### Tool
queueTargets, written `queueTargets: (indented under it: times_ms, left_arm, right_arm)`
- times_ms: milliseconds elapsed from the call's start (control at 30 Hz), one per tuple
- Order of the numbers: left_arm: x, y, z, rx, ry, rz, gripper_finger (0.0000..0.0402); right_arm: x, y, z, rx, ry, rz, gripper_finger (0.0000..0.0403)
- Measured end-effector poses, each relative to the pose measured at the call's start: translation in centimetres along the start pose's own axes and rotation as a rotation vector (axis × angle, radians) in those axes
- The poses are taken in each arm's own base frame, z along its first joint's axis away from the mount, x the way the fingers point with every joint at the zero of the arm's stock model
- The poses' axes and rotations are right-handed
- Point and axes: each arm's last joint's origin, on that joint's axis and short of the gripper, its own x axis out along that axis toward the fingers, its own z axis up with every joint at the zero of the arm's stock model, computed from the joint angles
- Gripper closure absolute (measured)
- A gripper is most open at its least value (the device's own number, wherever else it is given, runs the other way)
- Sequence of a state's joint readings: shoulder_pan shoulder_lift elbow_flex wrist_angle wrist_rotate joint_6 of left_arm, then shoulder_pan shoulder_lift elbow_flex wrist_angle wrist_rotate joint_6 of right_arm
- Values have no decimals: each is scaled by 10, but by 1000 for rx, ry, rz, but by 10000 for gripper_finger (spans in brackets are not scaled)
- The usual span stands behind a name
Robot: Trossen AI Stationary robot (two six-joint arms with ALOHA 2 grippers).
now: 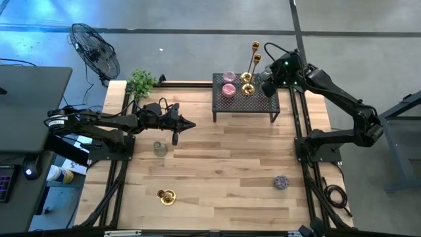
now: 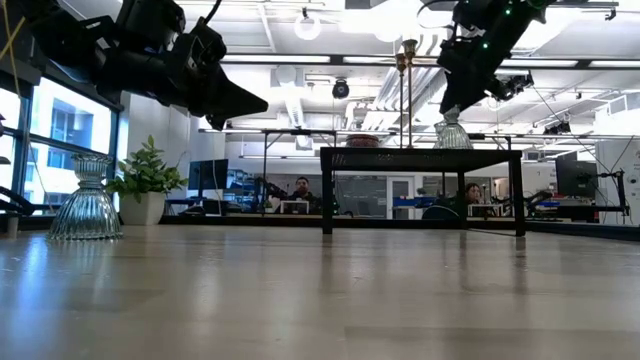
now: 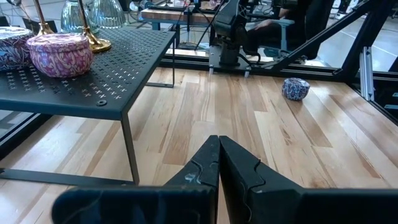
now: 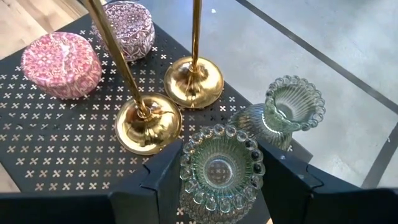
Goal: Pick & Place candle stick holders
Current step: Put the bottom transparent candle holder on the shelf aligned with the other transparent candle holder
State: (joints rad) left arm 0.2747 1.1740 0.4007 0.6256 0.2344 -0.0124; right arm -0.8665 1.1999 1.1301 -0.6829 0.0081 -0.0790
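Nearest the front table edge: short gold candle holder [image 1: 166, 196], standing alone on the bare wood. Farther right, small purple patterned holder [image 1: 281, 182], also alone, well apart from both arms.

Mid-table, left: ribbed clear glass holder [image 1: 160, 149], standing upright on the wooden table [image 1: 223, 171], just beside the left arm. Left gripper [image 1: 186, 124] raised above the table, fingers [image 3: 239, 168] pressed together to a point, holding nothing; aimed toward the black mesh rack [image 1: 245, 102].

At the far side, on the rack: two pink patterned cups [image 4: 61, 63] side by side at the left part; two tall brass sticks [image 4: 149, 127] with round bases [image 4: 193, 81] near the middle; ribbed grey-green glass holder [image 4: 278, 113] at the right corner, upright. Right gripper [image 4: 219, 171] over that same corner, fingers spread on either side of a second ribbed grey-green glass holder [image 4: 219, 165]; firm contact with the glass not clear.

Beyond the table's far left corner: small green potted plant [image 1: 141, 81] and a floor fan [image 1: 96, 50]. Two people seated at desks in the room behind, seen under the rack in the low view.
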Motion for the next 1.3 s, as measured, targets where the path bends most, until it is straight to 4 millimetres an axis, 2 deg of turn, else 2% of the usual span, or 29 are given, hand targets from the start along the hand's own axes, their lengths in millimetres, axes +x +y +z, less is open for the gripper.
queueTargets:
  times_ms: [200,567,1300]
  left_arm:
    - [0,0,0,0,0,0,399]
    - [0,0,0,0,0,0,399]
    - [0,0,0,0,0,0,399]
  right_arm:
    - [1,0,0,23,3,-6,233]
    - [14,0,0,31,37,-23,233]
    - [14,0,0,52,43,-29,214]
